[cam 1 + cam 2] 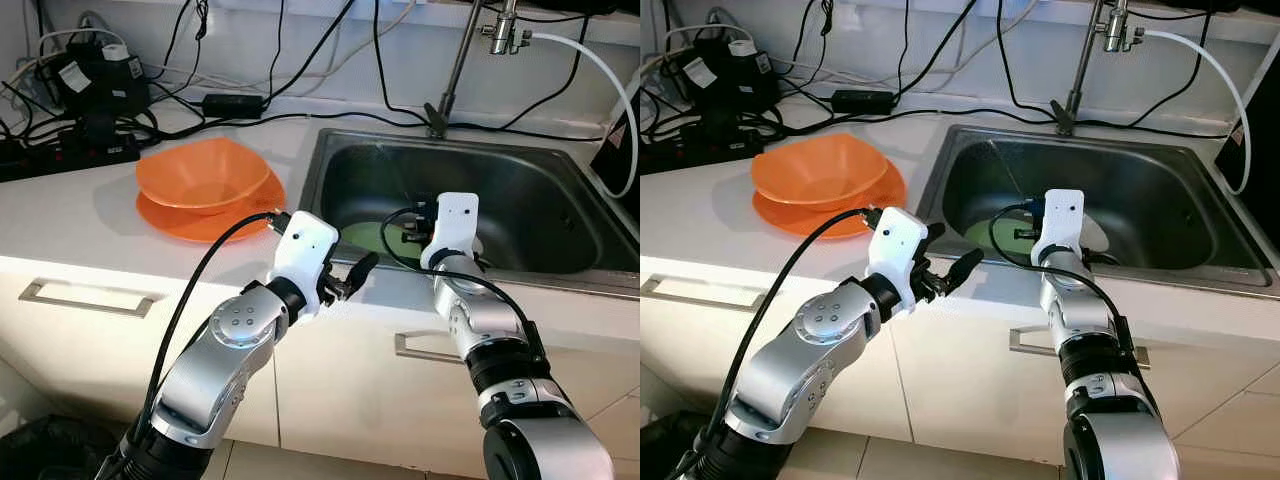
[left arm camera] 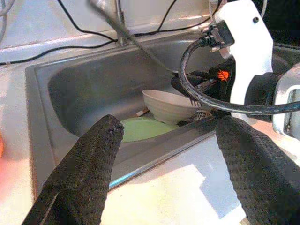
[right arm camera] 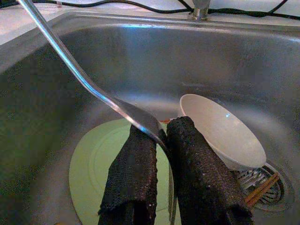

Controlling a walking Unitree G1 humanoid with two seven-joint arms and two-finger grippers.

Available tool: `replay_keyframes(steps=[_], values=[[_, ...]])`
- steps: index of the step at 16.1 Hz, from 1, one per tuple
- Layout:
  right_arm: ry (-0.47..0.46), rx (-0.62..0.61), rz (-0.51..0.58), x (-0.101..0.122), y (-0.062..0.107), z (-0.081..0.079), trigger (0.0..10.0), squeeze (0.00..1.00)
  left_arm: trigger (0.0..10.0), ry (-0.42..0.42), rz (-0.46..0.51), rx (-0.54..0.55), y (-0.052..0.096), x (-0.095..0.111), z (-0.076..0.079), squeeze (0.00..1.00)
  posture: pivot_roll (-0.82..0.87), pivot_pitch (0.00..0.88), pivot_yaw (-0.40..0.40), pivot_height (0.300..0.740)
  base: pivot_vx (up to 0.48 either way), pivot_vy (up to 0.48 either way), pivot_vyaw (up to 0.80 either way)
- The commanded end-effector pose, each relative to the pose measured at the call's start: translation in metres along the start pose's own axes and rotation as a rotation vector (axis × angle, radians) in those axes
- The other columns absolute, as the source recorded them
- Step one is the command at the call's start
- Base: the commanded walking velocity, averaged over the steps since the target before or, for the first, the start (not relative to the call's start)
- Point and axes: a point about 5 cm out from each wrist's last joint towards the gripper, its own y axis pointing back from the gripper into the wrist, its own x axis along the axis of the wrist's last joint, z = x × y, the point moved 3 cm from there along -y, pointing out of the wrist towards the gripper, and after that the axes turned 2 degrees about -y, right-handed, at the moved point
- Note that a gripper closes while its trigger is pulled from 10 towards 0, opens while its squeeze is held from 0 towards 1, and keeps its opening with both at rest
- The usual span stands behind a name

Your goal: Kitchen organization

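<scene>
At the far left of the surface point(image 1: 70, 225), an orange bowl point(image 1: 205, 175) is seated in an orange plate point(image 1: 215, 218), with a power strip point(image 1: 60, 150) and cables behind it. These items are close beside the left end effector.

The left end effector point(image 1: 352, 277) is held over the front edge of the surface, just beside the left rim of the stainless sink point(image 1: 560, 200). Its fingers point(image 2: 89, 164) are spread apart and nothing is held between them.

Inside the sink, a pale green plate point(image 3: 93, 164) lies flat on the bottom, and a white bowl point(image 3: 220, 131) rests tilted beside it, over the drain strainer point(image 3: 255, 180). Thin sticks, possibly chopsticks, are seen at the strainer.

The right end effector point(image 3: 161, 161) is positioned above the green plate with its fingers clamped on the head end of a metal utensil point(image 3: 70, 65). The utensil is a fork. The long handle projects up and away towards the sink's left wall.

The step in hand is judged to be removal of the utensil from the sink. The next move calls for a lift clear of the rim, with the handle kept away from the faucet point(image 1: 460, 60) and the left arm.
</scene>
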Motion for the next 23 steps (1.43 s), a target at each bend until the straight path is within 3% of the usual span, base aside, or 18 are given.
replay_keyframes(steps=[1, 2, 3, 4, 5, 6, 7, 9, 13, 15, 17, 20, 21, 22, 23], values=[[0.010, 0.014, 0.012, 0.004, -0.001, -0.004, 10.0, 0.00, 10.0, -0.023, 0.017, -0.001, 0.000, 0.008, 0.000, 0.00, 0.09, 0.029, -0.017, 0.740, 0.000, 0.000, 0.00], [0.011, 0.020, 0.013, 0.004, -0.001, -0.004, 10.0, 0.28, 10.0, -0.023, 0.016, -0.002, -0.001, 0.008, 0.000, 0.00, 0.09, 0.029, -0.017, 0.740, 0.000, 0.000, 0.00], [0.011, 0.023, 0.014, 0.005, -0.001, -0.004, 10.0, 0.28, 10.0, -0.023, 0.016, -0.003, -0.001, 0.008, 0.001, 0.00, 0.09, 0.029, -0.017, 0.740, 0.000, 0.000, 0.00], [0.014, 0.025, 0.013, 0.005, -0.001, -0.005, 10.0, 1.00, 10.0, -0.023, 0.017, -0.004, -0.001, 0.009, 0.001, 0.00, 0.09, 0.031, -0.016, 0.740, 0.000, 0.000, 0.00], [0.020, 0.025, 0.012, 0.005, -0.001, -0.005, 10.0, 1.00, 10.0, -0.022, 0.018, -0.005, -0.002, 0.009, 0.001, 0.00, 0.09, 0.031, -0.016, 0.740, 0.000, 0.000, 0.00], [0.024, 0.025, 0.012, 0.004, -0.001, -0.005, 10.0, 0.87, 10.0, -0.021, 0.019, -0.005, -0.001, 0.009, 0.001, 0.00, 0.09, 0.031, -0.016, 0.740, 0.000, 0.000, 0.00], [0.029, 0.025, 0.010, 0.004, -0.001, -0.005, 10.0, 0.00, 10.0, -0.019, 0.021, -0.005, -0.001, 0.009, 0.001, 0.00, 0.09, 0.032, -0.016, 0.740, 0.000, 0.000, 0.00], [0.030, 0.025, 0.010, 0.004, -0.001, -0.006, 10.0, 0.00, 10.0, -0.019, 0.022, -0.004, -0.001, 0.009, 0.001, 0.00, 0.09, 0.031, -0.016, 0.740, 0.000, 0.000, 0.00], [0.013, 0.031, 0.067, 0.014, 0.000, -0.008, 10.0, 0.00, 10.0, -0.024, 0.046, 0.091, -0.001, 0.012, -0.014, 0.00, 0.09, 0.029, -0.014, 0.740, 0.000, 0.000, 0.00], [-0.004, 0.059, 0.153, 0.032, 0.002, -0.014, 10.0, 0.00, 10.0, -0.040, 0.084, 0.189, -0.002, 0.020, -0.030, 0.00, 0.09, 0.024, -0.013, 0.740, 0.000, 0.000, 0.00], [-0.015, 0.140, 0.281, 0.060, 0.009, -0.029, 10.0, 0.00, 10.0, -0.002, 0.129, 0.323, 0.000, 0.029, -0.055, 0.00, 0.08, 0.015, -0.008, 0.740, 0.000, 0.000, 0.00], [-0.016, 0.187, 0.348, 0.078, 0.016, -0.039, 10.0, 0.00, 10.0, 0.002, 0.173, 0.440, 0.008, 0.041, -0.090, 0.00, 0.08, 0.001, -0.004, 0.740, 0.000, 0.000, 0.00], [-0.005, 0.219, 0.365, 0.081, 0.019, -0.045, 10.0, 0.00, 10.0, -0.004, 0.170, 0.512, 0.012, 0.040, -0.099, 0.15, 0.08, 0.000, 0.001, 0.740, 0.000, 0.000, 0.00], [-0.006, 0.243, 0.371, 0.082, 0.022, -0.050, 10.0, 0.00, 10.0, -0.020, 0.156, 0.587, 0.017, 0.039, -0.115, 1.00, 0.07, 0.000, 0.006, 0.740, 0.000, 0.000, 0.00], [-0.003, 0.250, 0.369, 0.080, 0.024, -0.051, 10.0, 0.00, 10.0, -0.039, 0.142, 0.621, 0.021, 0.039, -0.131, 1.00, 0.07, 0.000, 0.006, 0.740, 0.000, 0.000, 0.00]])
